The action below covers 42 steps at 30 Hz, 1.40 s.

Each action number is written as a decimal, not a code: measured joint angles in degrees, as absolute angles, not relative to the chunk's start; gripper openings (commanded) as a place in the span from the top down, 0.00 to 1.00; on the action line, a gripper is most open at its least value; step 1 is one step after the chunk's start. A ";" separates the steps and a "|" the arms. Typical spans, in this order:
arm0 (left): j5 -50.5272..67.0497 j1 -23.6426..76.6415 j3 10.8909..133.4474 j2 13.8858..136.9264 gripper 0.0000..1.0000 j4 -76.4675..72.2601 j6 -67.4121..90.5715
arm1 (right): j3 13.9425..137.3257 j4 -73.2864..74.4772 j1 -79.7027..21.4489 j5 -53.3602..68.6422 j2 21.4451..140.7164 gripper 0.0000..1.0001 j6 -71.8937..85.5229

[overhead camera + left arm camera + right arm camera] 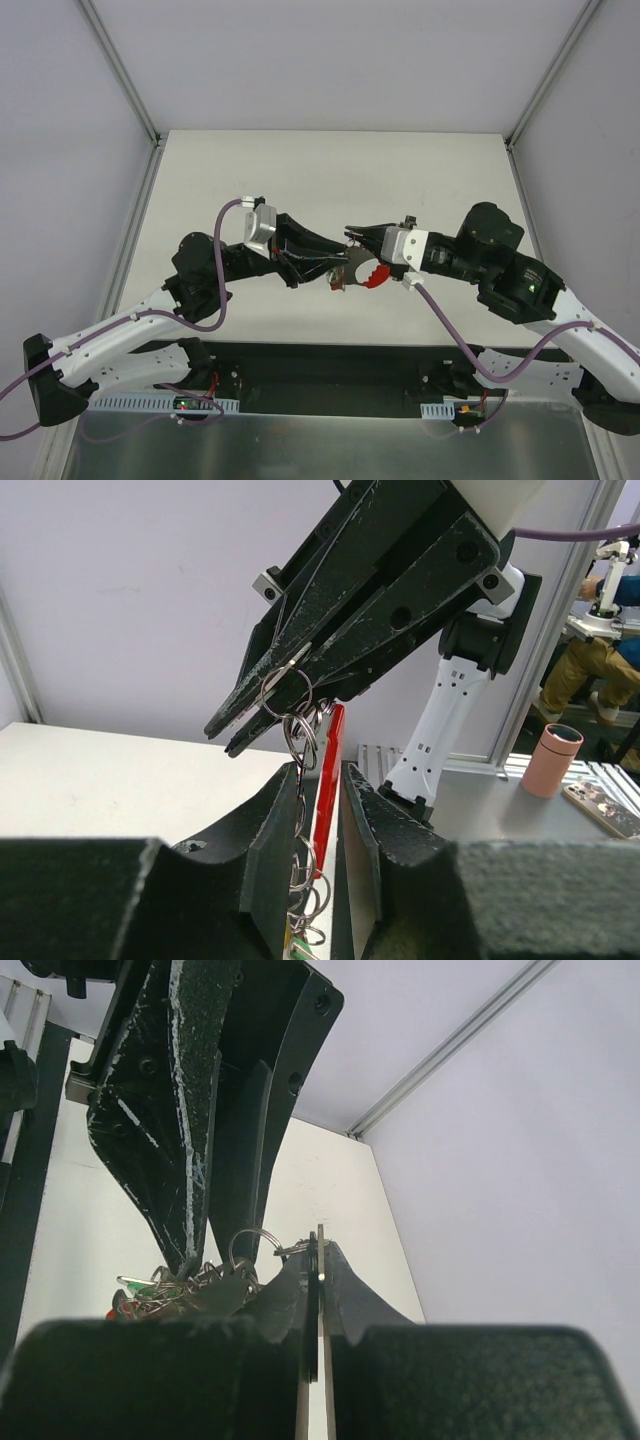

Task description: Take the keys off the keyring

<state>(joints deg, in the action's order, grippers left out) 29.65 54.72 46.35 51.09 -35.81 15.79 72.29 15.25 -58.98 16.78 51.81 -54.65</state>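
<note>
Right gripper (pixel 228 738) clamps the keyring (pixel 283 688); keys (pixel 326 780) hang between near-closed jaws of left gripper (pixel 320 776), hold unclear, above the counter (pixel 300 170).

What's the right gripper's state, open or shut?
Shut on the keyring: in its wrist view the right gripper pinches a thin metal edge; the left wrist view shows the ring between its fingers.
</note>
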 measured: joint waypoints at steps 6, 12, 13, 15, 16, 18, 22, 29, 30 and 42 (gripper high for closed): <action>29.32 54.72 46.35 50.92 0.80 -36.23 15.75 | 72.29 15.25 -58.98 16.80 51.81 0.99 -54.43; 29.06 54.72 46.33 50.92 0.88 -36.73 15.62 | 72.29 15.22 -58.98 16.82 51.81 0.99 -54.19; 28.95 54.72 46.33 50.92 0.91 -36.91 15.59 | 72.29 15.22 -58.98 16.82 51.81 0.99 -54.13; 28.60 54.72 46.33 50.89 1.00 -37.10 15.55 | 72.29 15.20 -58.98 16.82 51.81 0.99 -54.02; 28.42 54.72 46.30 50.87 1.00 -37.10 15.53 | 72.29 15.20 -58.98 16.82 51.81 0.99 -54.00; 28.27 54.72 46.22 50.87 1.00 -37.32 15.46 | 72.29 15.20 -58.98 16.80 51.81 0.99 -53.95; 27.99 54.72 46.22 50.87 1.00 -37.34 15.44 | 72.29 15.18 -58.98 16.78 51.83 0.99 -53.76; 27.70 54.72 46.37 50.81 1.00 -34.46 15.16 | 71.42 15.66 -58.98 16.36 52.18 0.99 -54.68; 27.42 54.70 46.68 50.81 1.00 -33.23 14.90 | 71.40 15.94 -58.98 16.14 52.40 0.99 -54.96; 24.82 54.76 51.11 50.83 1.00 -20.67 13.26 | 71.40 17.50 -58.87 15.09 54.19 0.99 -57.71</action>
